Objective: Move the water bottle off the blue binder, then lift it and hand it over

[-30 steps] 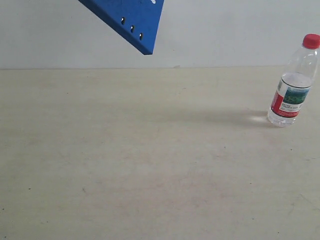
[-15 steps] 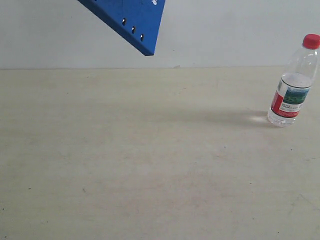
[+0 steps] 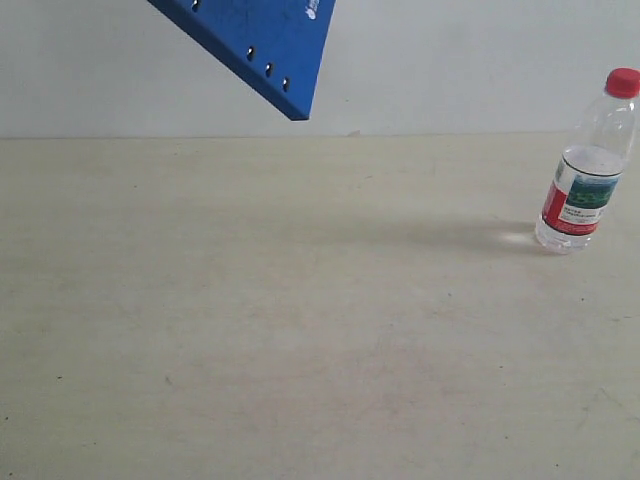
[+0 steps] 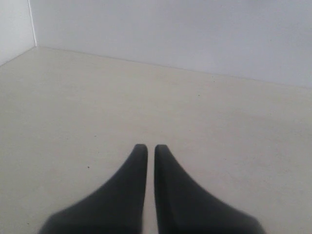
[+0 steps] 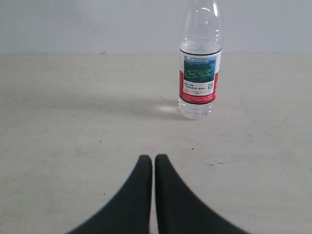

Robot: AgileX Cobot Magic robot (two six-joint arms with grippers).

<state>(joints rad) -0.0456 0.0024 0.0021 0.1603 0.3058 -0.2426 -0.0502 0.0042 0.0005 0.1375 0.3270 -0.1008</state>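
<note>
both sets of jaws are pressed together with nothing between them. the left gripper points over bare table, and the right gripper points at the water bottle, which stands apart from it, farther along the table.

in the exterior view the water bottle stands upright on the table at the far right, near the wall, with its red cap on. it touches nothing but the table, so the first step looks done: the bottle is off the blue binder.

the binder is up in the air at the far side, left of centre. it is tilted with one corner pointing down, and the top edge of the view cuts it off. what holds it is out of sight. since both grippers are empty, my guess is that something beyond the frame has hold of it, perhaps as the handover.

the right gripper's line toward the bottle looks like a leftover from setting it down, though that is only a guess.

count: one bottle, one cap, one binder, four holes showing along the binder's edge, and two grippers.
</note>
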